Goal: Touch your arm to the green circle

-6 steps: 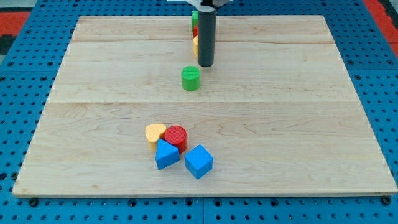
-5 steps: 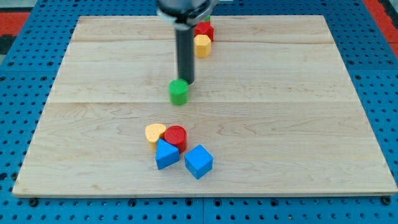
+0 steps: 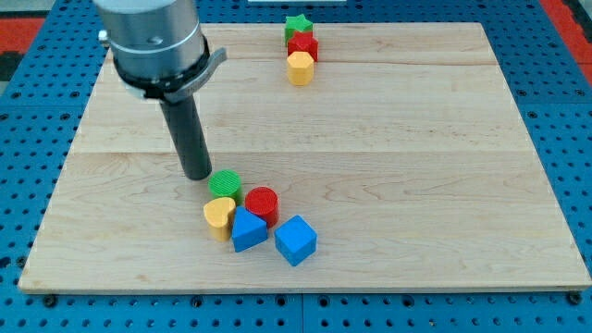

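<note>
The green circle lies near the board's lower middle, touching the yellow heart below it and close to the red circle. My tip rests on the board just to the view's left of the green circle, at or very near its edge. The dark rod rises from there to the arm's grey body at the view's top left.
A blue triangle-like block and a blue cube sit below the red circle. At the view's top, a green star, a red block and a yellow hexagon stand in a column. The wooden board lies on a blue pegboard.
My tip has swept down and to the view's left. The green circle slid down-left from the board's middle to the lower cluster, and the yellow heart shifted slightly down.
</note>
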